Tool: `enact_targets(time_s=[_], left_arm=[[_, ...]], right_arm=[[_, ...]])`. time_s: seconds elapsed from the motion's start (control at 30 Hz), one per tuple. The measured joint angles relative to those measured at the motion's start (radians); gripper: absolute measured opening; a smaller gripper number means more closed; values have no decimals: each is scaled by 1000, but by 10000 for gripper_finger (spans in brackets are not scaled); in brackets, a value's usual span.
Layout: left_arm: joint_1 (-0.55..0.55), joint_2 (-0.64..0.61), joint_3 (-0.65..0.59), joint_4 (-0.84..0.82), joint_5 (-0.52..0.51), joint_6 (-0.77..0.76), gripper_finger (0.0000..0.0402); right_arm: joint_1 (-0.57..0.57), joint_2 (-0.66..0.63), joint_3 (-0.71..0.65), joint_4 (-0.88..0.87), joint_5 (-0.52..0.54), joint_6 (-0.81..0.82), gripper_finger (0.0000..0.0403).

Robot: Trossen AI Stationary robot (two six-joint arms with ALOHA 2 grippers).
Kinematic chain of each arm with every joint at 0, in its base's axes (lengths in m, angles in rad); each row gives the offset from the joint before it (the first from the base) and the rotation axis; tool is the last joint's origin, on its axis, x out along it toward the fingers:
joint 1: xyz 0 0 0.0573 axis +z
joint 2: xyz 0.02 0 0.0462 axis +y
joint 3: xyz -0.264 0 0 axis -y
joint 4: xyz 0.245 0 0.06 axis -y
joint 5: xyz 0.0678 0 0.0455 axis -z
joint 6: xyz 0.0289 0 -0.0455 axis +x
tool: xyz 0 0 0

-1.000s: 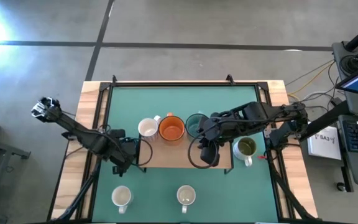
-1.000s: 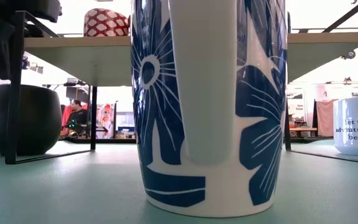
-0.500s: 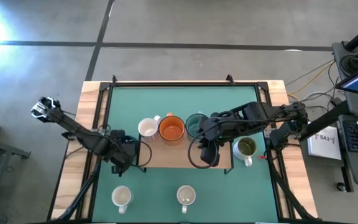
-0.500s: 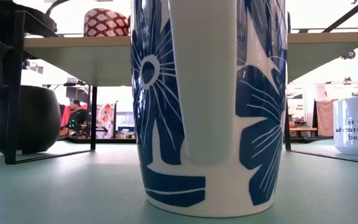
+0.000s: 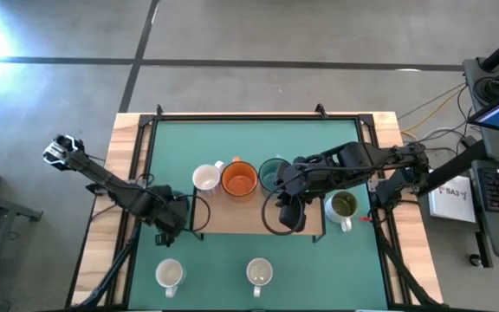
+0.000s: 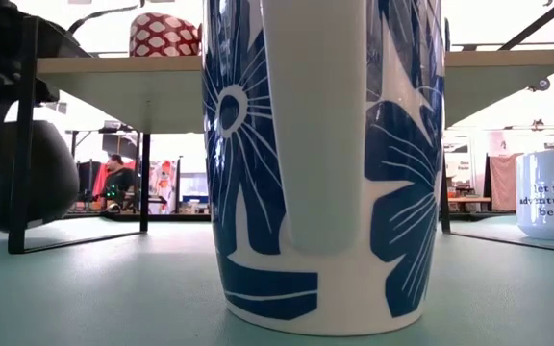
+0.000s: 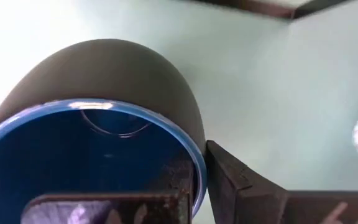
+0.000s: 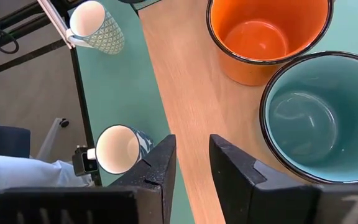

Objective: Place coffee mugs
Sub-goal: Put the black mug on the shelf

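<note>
A wooden shelf (image 5: 232, 217) stands on the green mat. On it stand a white mug (image 5: 206, 178), an orange mug (image 5: 239, 179) and a teal mug (image 5: 271, 173). My left gripper (image 5: 173, 218) is by the shelf's left end, shut on the navy mug (image 7: 98, 112), which is dark outside and blue inside. My right gripper (image 8: 191, 165) is open above the shelf top, right beside the teal mug (image 8: 319, 118). The olive-green-inside mug (image 5: 343, 205) stands right of the shelf. Two white mugs (image 5: 170, 275) (image 5: 259, 273) stand near the near edge. My left gripper holds the navy mug by its rim (image 7: 199, 177), with one finger (image 7: 104, 208) inside the mug and the other finger (image 7: 247, 190) outside. In the low view the navy mug (image 6: 17, 183) sits low by the shelf's leg. Whether its base touches the mat, I cannot tell.
The low view is filled by a white mug with blue flower print (image 6: 320, 163). A white mug with dark print (image 6: 551, 207) is at its right. A red-and-white patterned mug (image 6: 164, 34) stands on the shelf. The shelf's black legs (image 6: 22, 144) stand close to the navy mug.
My left gripper has carried the navy mug a little toward the table's left and near edge. In the low view the mug now shows larger and partly behind the shelf's leg. My right arm has kept still.
</note>
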State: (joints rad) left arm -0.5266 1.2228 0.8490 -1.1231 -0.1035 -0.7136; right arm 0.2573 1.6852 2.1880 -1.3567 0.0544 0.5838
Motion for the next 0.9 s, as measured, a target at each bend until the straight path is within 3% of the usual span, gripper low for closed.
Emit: enact_targets(time_s=[0.17,0.47,0.9], left_arm=[[0,-3,39,-2,24,-72,6],[-36,-7,178,4,162,-248,4],[-145,-3,387,-29,168,-563,10]], right_arm=[[0,0,0,0,0,5,85],[0,1,0,-8,0,10,80],[0,1,0,-48,0,8,77]])
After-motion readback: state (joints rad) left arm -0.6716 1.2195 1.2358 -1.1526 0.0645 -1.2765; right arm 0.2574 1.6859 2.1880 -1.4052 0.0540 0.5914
